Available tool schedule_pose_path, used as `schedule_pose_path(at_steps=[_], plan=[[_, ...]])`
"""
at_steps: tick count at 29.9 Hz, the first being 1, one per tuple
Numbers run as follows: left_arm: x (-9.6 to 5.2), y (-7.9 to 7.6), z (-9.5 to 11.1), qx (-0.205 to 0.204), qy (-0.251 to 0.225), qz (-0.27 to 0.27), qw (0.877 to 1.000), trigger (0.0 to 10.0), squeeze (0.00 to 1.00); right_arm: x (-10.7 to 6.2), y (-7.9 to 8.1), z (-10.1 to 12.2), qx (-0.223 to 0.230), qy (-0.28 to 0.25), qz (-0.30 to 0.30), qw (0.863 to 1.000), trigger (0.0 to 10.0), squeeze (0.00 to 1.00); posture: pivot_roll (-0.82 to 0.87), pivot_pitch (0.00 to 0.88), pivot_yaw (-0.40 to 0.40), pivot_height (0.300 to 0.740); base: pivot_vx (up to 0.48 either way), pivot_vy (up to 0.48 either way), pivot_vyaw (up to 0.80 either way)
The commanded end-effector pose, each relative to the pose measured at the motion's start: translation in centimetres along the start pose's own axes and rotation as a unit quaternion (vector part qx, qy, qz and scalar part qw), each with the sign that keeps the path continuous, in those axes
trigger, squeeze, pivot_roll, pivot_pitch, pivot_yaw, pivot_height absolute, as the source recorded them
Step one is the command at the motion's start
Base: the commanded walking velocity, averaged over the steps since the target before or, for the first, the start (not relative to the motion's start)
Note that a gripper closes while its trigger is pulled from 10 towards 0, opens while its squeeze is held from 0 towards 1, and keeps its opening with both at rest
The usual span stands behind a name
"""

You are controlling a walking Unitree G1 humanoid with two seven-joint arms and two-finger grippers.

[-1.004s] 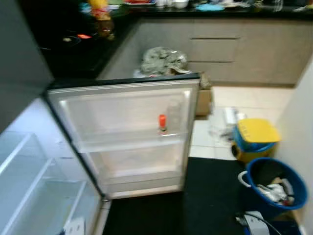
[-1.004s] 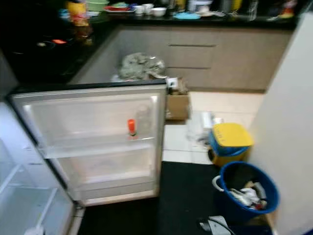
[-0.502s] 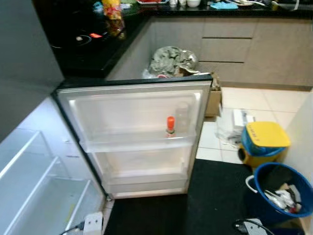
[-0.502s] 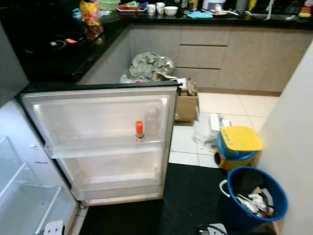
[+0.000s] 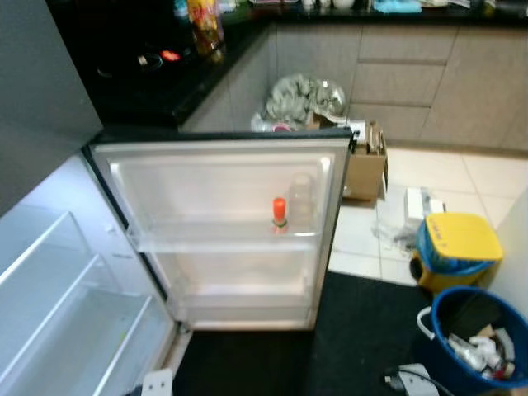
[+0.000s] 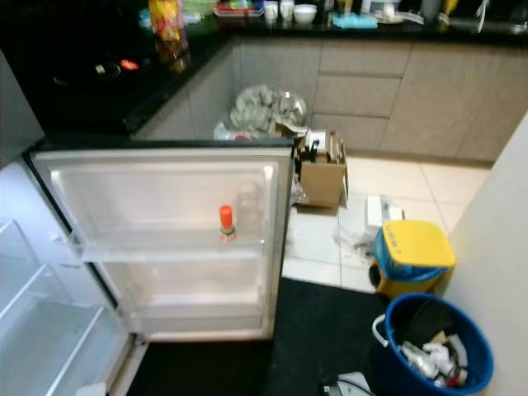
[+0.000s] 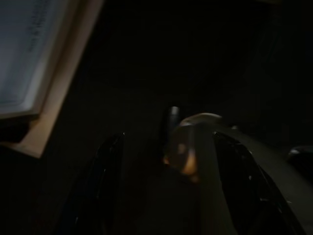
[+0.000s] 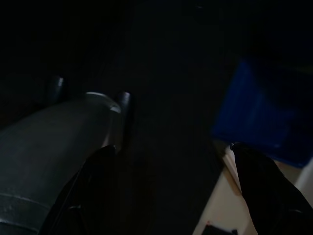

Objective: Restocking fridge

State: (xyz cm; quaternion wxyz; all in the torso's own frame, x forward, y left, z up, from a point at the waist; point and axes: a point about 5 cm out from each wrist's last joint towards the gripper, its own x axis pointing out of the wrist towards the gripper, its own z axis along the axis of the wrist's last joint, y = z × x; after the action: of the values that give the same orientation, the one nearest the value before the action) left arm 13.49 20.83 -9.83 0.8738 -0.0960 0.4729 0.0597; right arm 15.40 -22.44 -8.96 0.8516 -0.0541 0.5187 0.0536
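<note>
the view has swung slightly left across the open fridge door (image 5: 223, 231) and its lone orange-capped bottle (image 5: 280, 212), nothing stocked yet, both pincers (image 7: 166, 196) (image 8: 171, 186) hanging apart and empty.

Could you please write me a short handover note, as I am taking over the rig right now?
Left gripper: hangs low in the dark beside the fridge, fingers apart, holding nothing.
Right gripper: hangs idle over the dark floor mat near the round blue plastic bin, fingers apart, holding nothing.
Fridge: white fridge door stands wide open. Its upper door shelf holds a small bottle with an orange cap and a clear bottle beside it.
Done: door open.
Left: the clear inner shelves look bare; stock has yet to be fetched.
</note>
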Motion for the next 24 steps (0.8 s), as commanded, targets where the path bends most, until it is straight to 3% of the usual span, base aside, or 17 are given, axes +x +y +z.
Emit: schedule_pose_path(at_steps=[1, 3, 17, 24], plan=[[-0.02, -0.11, -0.30, 0.002, 0.007, -0.002, 1.000, 10.0, 0.00, -0.05, -0.04, -0.38, -0.003, 0.009, 0.000, 1.000, 10.0, 0.00, -0.05, 0.054, 0.008, 0.740, 0.000, -0.386, 0.00], [-0.03, -0.21, -0.44, 0.006, 0.011, -0.005, 1.000, 10.0, 0.00, -0.07, -0.10, -0.40, -0.002, 0.009, 0.001, 1.000, 10.0, 0.00, -0.05, 0.057, 0.015, 0.740, 0.000, -0.384, 0.00], [-0.17, 0.50, -0.36, 0.006, 0.010, 0.001, 1.000, 10.0, 0.00, -0.12, -0.03, -0.78, -0.013, 0.017, 0.009, 1.000, 10.0, 0.00, -0.03, 0.045, 0.004, 0.740, 0.000, -0.385, 0.77], [-0.16, -0.04, -0.89, 0.004, 0.016, -0.001, 1.000, 10.0, 0.00, -0.14, -0.12, -0.63, -0.018, 0.015, 0.013, 1.000, 10.0, 0.00, -0.03, 0.042, 0.000, 0.740, 0.000, -0.233, 0.77]])
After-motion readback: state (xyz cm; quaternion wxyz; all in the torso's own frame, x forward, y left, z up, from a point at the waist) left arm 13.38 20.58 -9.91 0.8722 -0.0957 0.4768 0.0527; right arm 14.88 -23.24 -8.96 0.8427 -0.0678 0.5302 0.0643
